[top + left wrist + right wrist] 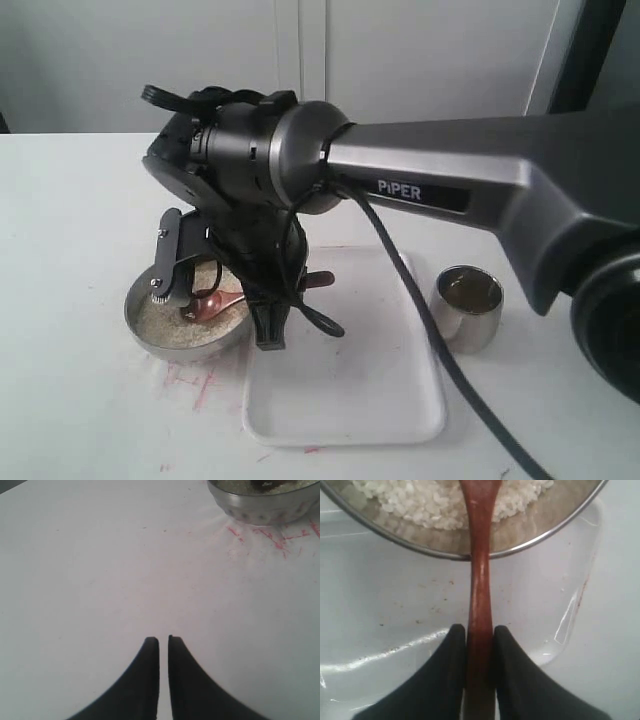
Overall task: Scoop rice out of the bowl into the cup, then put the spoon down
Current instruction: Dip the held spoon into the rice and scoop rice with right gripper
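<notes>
We start with the plain white worktop [70, 200], which carries everything. Over it reaches the dark grey right arm [450, 180], hiding much of the middle of the exterior view. Under it lies a flat white rectangular plastic tray [350, 400]. The round, shallow, shiny steel bowl [160, 345] sits at the tray's left edge; we cannot tell whether they touch. The small shiny steel cup [468, 310] stands off the tray's right side, well apart from the bowl.

The right tool [480, 630] pinches the slim reddish-brown wooden spoon [481, 580] by its thin handle. The handle crosses the bowl's rim and the oval scoop rests in the off-white uncooked rice [420, 502]. The left tool [163, 640] hovers over bare worktop near the bowl, its jaws pressed almost together with nothing between them.

We judge the scooping to be in hand, with nothing yet carried to the cup. The spoon should be light and stiff, but its handle looks smooth and narrow, so it may swivel in the pinch. A hold well back on the handle suits it. The grains are loose and will roll off a tilted scoop, so level carrying over the tray seems wise. The cup's mouth is small and the cup itself may tip if knocked.
</notes>
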Controlling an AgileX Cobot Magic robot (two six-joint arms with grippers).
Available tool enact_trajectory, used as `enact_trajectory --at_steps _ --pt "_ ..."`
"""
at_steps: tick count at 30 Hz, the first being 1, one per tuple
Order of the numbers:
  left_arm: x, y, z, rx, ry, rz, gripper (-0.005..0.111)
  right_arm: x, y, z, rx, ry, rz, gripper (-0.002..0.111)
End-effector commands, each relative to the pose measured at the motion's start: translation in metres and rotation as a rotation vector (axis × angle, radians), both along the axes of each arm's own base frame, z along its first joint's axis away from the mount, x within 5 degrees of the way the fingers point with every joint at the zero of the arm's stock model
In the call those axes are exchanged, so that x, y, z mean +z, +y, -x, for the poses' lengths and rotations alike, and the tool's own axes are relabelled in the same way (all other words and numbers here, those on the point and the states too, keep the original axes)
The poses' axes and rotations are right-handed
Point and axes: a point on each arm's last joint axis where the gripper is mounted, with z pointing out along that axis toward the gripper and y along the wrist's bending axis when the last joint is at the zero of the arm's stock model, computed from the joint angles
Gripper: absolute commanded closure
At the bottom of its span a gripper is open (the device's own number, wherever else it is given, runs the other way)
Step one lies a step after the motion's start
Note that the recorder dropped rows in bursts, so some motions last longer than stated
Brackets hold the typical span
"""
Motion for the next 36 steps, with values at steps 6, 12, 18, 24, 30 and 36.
enact_trajectory --at_steps 6,12,18,24,30,36 --pt "-0.008 0.000 0.001 -0.003 0.064 0.010 0.092 0.001 0.002 0.002 0.061 -0.004 0.037 0.108" --pt "-0.008 0.000 0.001 -0.003 0.064 0.010 0.092 0.004 0.012 0.009 0.145 -0.058 0.103 0.108" --pt "-0.008 0.000 0.001 -0.003 0.064 0.010 0.092 0.003 0.013 0.011 0.154 -0.044 0.095 0.108" --pt "-0.008 0.000 0.001 -0.003 0.064 0.010 0.092 0.003 0.014 0.012 0.122 -0.044 0.076 0.108" --pt "-0.008 0.000 0.001 -0.003 0.064 0.010 0.092 0.001 0.014 0.013 0.058 -0.009 0.020 0.108" --pt "-0.008 0.000 0.001 -0.003 0.064 0.010 0.092 0.000 0.015 0.013 0.026 -0.017 -0.011 0.108"
